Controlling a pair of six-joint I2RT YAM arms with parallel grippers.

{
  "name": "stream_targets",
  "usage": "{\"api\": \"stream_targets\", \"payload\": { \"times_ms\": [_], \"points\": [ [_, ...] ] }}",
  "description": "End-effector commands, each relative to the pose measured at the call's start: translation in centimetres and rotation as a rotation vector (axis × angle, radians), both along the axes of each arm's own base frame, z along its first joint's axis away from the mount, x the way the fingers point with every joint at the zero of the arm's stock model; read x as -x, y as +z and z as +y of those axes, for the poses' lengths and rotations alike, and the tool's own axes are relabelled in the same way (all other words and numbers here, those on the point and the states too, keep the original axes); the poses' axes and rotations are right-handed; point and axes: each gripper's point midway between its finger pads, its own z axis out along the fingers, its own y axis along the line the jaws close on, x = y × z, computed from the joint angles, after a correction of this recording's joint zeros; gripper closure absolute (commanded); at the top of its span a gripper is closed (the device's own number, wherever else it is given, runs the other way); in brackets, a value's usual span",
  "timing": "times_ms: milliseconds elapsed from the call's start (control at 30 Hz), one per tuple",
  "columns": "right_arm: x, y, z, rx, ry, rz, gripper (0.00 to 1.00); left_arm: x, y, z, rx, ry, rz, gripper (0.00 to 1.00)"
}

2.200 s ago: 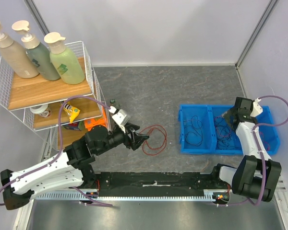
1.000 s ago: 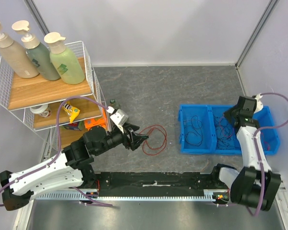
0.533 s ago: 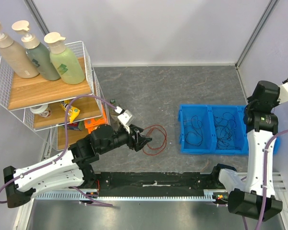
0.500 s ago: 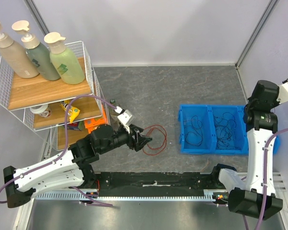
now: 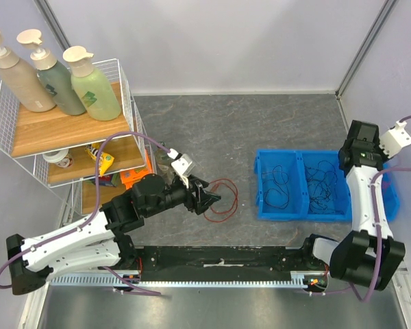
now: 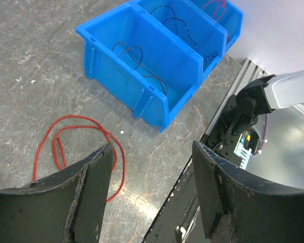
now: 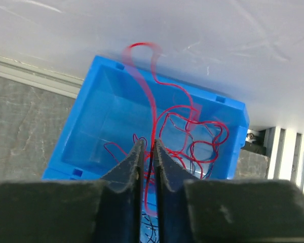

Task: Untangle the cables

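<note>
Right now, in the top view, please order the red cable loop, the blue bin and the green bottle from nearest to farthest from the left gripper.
1. Red cable loop, just in front of the left gripper.
2. Blue bin, farther out on the right side.
3. Green bottle, far off at the back left.

Overhead looks down; close wrist cameras share its blue bins (image 5: 298,214).

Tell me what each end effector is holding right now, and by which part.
The right end effector is shut on a red cable, pinching a single strand above the bin. The left end effector is open and holds nothing.
</note>
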Motion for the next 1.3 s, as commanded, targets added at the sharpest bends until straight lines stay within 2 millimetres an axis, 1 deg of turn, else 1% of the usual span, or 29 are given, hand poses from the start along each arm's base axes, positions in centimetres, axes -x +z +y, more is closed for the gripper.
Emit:
{"api": "stream_targets", "payload": {
  "times_ms": [0,33,67,167,233,300,333,367,400,467,500,533,567,600,633,667,733,800,867,900,967,1033,1067,1133,1200,1233,1267],
  "points": [
    [-0.8,-0.8,-0.4,-0.013,-0.015,-0.006,0.72,-0.1,1.9,-0.6,0.063,-0.003,0.007,0.31],
    [-0.8,-0.9,-0.4,-0.013,-0.009,0.002,0.60,0.0,2.0,-0.6,0.064,-0.003,0.006,0.31],
    [-0.7,-0.6,-0.3,-0.008,0.001,0.008,0.53,0.0,2.1,-0.6,0.067,-0.003,0.005,0.31],
    [-0.6,0.7,0.4,-0.014,0.045,-0.042,0.39,-0.1,1.9,-0.6,0.067,-0.005,-0.004,0.31],
    [-0.7,1.5,0.9,-0.021,0.076,-0.068,0.34,-0.3,1.6,-0.8,0.061,-0.003,-0.003,0.31],
    [-0.6,2.7,1.1,-0.006,0.093,-0.078,0.32,-0.4,1.7,-1.0,0.058,-0.004,-0.004,0.31],
    [-0.4,3.1,1.0,0.005,0.092,-0.073,0.29,-0.5,1.9,-1.1,0.057,-0.004,-0.006,0.31],
    [-0.4,3.6,1.0,0.014,0.099,-0.073,0.28,-0.2,1.9,-1.4,0.057,-0.028,-0.003,0.31],
    [-0.6,3.9,1.1,0.014,0.123,-0.067,0.28,-0.1,1.9,-1.5,0.056,-0.032,-0.005,0.31],
    [-2.4,4.4,2.4,-0.008,0.256,-0.075,0.28,-0.3,1.8,-1.4,0.053,-0.023,-0.007,0.31],
    [-3.7,4.5,3.9,-0.026,0.355,-0.088,0.28,-0.4,1.8,-1.4,0.052,-0.020,-0.006,0.31],
    [-5.3,4.7,5.9,-0.025,0.486,-0.083,0.27,-0.5,1.7,-1.4,0.049,-0.016,-0.006,0.31],
    [-6.9,4.7,8.7,-0.043,0.632,-0.089,0.27,-0.5,1.7,-1.4,0.048,-0.012,-0.004,0.31],
    [-8.3,4.7,12.2,-0.039,0.798,-0.081,0.26,-0.5,1.6,-1.4,0.046,-0.010,-0.001,0.31],
    [-9.2,4.6,15.3,-0.043,0.923,-0.071,0.26,-0.4,1.6,-1.3,0.045,-0.013,0.000,0.31],
    [-9.6,4.3,20.3,-0.053,1.091,-0.063,0.26,-0.8,1.6,-1.1,0.040,0.012,-0.003,0.31],
    [-9.3,3.9,27.3,-0.061,1.356,-0.058,0.24,-1.2,1.5,-0.3,0.028,0.052,-0.002,0.33],
    [-8.3,3.7,33.6,-0.107,1.591,-0.078,0.24,-1.5,1.9,0.9,0.047,0.107,-0.009,0.36],
    [-6.4,3.6,39.5,-0.140,1.805,-0.100,0.23,-1.3,3.2,2.4,0.129,0.134,-0.048,0.36],
    [-5.0,3.2,42.1,-0.141,1.899,-0.094,0.22,-0.8,4.7,3.4,0.197,0.139,-0.083,0.36],
    [-3.3,1.5,45.4,-0.152,1.989,-0.044,0.21,0.0,6.6,5.0,0.302,0.139,-0.140,0.33],
    [-2.3,-1.1,47.4,-0.191,2.018,0.039,0.21,0.9,7.6,6.1,0.359,0.119,-0.185,0.32],
    [-1.9,-2.4,48.2,-0.207,2.014,0.080,0.21,1.2,7.9,6.5,0.376,0.113,-0.202,0.32],
    [-1.8,-5.2,48.4,-0.199,1.944,0.178,0.21,1.7,8.4,7.1,0.389,0.101,-0.230,0.32],
    [-1.9,-8.0,48.0,-0.201,1.859,0.284,0.23,1.9,8.5,7.4,0.385,0.097,-0.242,0.32],
    [-1.8,-9.2,47.8,-0.225,1.820,0.332,0.26,1.9,8.3,7.4,0.378,0.099,-0.240,0.32],
    [-1.7,-10.8,47.5,-0.245,1.773,0.413,0.30,1.9,8.4,7.4,0.378,0.097,-0.239,0.32]
  ]
}}
